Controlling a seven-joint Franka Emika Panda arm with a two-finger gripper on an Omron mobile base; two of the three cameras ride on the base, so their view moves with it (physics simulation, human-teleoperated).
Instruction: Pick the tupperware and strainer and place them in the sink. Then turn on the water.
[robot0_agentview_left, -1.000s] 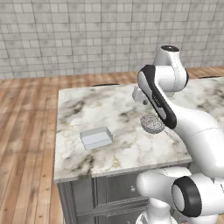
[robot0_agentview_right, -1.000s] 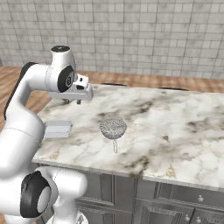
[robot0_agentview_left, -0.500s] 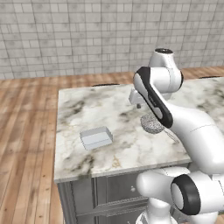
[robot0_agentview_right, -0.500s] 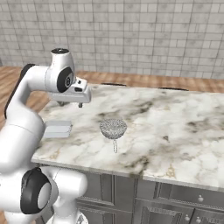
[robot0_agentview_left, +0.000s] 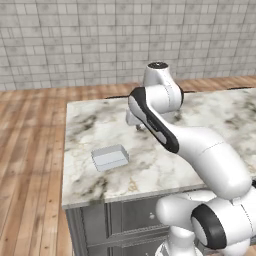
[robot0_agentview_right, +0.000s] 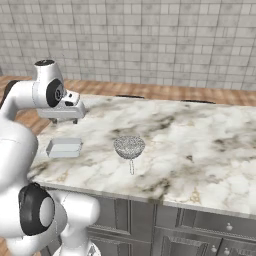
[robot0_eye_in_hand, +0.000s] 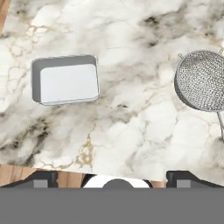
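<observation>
The tupperware (robot0_eye_in_hand: 65, 79), a pale shallow open container, lies on the marble counter near its left end (robot0_agentview_left: 110, 157) (robot0_agentview_right: 64, 147). The strainer (robot0_eye_in_hand: 202, 80), a round wire-mesh bowl with a thin handle, rests on the counter to its right (robot0_agentview_right: 129, 146); the arm hides it in the left base view. My gripper (robot0_agentview_right: 64, 120) hovers above the counter, up over the tupperware and behind it, open, its fingertips (robot0_eye_in_hand: 41, 178) wide apart with nothing between them. It is also seen behind the forearm (robot0_agentview_left: 135, 123). The sink and the water are out of view.
The marble counter (robot0_agentview_right: 200, 150) stretches far to the right, with grey cabinet drawers (robot0_agentview_right: 200, 225) below its front. A wooden floor (robot0_agentview_left: 30, 150) lies to the left of it and a tiled wall (robot0_agentview_left: 75, 40) stands behind.
The jaws have opened wide. The hand has swung left across the counter, away from the strainer and toward the tupperware. Both objects lie where they were.
</observation>
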